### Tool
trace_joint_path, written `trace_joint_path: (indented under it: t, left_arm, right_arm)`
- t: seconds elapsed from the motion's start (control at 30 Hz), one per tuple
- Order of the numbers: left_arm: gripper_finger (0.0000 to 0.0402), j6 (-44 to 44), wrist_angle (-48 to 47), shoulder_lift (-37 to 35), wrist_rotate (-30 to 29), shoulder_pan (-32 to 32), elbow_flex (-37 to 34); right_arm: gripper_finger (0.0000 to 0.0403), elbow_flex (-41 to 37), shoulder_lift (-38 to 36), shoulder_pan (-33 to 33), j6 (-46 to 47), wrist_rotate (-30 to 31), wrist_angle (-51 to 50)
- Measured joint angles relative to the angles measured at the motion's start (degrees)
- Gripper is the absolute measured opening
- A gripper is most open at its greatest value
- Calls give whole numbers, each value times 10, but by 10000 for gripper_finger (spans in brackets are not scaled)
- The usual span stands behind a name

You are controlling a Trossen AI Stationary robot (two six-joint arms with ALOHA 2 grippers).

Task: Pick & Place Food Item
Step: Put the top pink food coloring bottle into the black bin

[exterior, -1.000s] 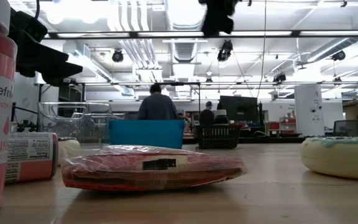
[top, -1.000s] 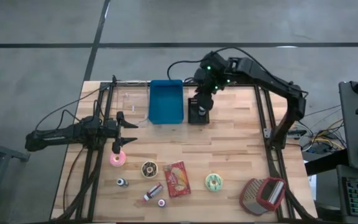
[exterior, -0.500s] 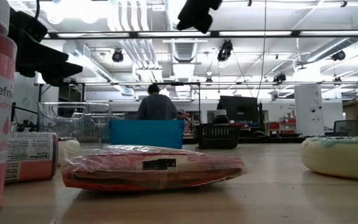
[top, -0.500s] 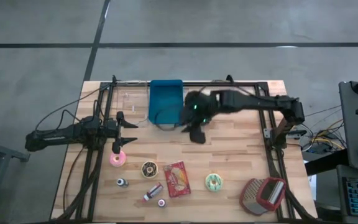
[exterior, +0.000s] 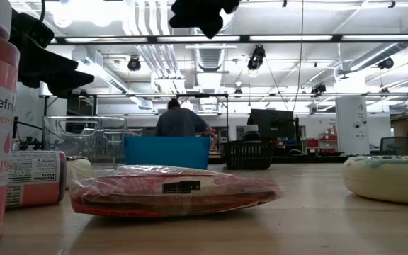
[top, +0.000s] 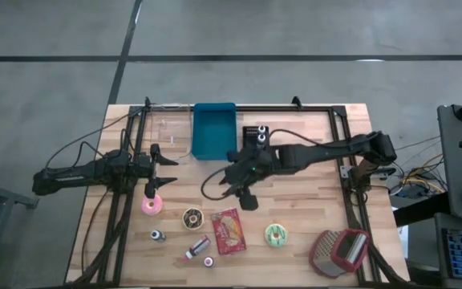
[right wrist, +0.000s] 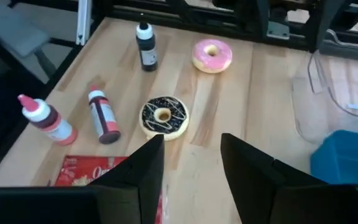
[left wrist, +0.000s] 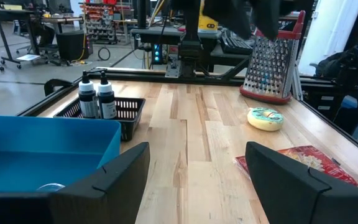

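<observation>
Chocolate donut (right wrist: 163, 117) below right gripper (right wrist: 191, 163), angled down, fingers apart, empty

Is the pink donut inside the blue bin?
No, the pink donut lies on the bare wooden table near the left gripper, well apart from the blue bin.

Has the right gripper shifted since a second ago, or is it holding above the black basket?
Yes. In the high view the right gripper has left the black basket beside the blue bin and swung out over the table's middle, toward the red snack packet.
</observation>
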Motion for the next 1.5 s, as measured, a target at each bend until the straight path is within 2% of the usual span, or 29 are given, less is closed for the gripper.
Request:
trace_joint_path:
  t: [0.17,0.37,0.53,0.73,0.97,1.07,1.23,1.5]
  left_arm:
    - [273,0,0,0,0,0,0]
    - [273,0,0,0,0,0,0]
    - [273,0,0,0,0,0,0]
    - [273,0,0,0,0,0,0]
    - [273,0,0,0,0,0,0]
    - [273,0,0,0,0,0,0]
    - [273,0,0,0,0,0,0]
    - [273,0,0,0,0,0,0]
  right_arm:
    - [173,-44,0,21,19,1,119]
    - [177,-93,0,47,77,17,192]
    - [170,-109,0,69,101,62,195]
    - [160,-105,0,79,97,63,194]
    - [159,-104,5,78,47,60,209]
    - [162,-105,18,79,41,48,240]
    - [160,-106,37,72,28,-32,303]
    - [147,-105,59,66,29,-37,292]
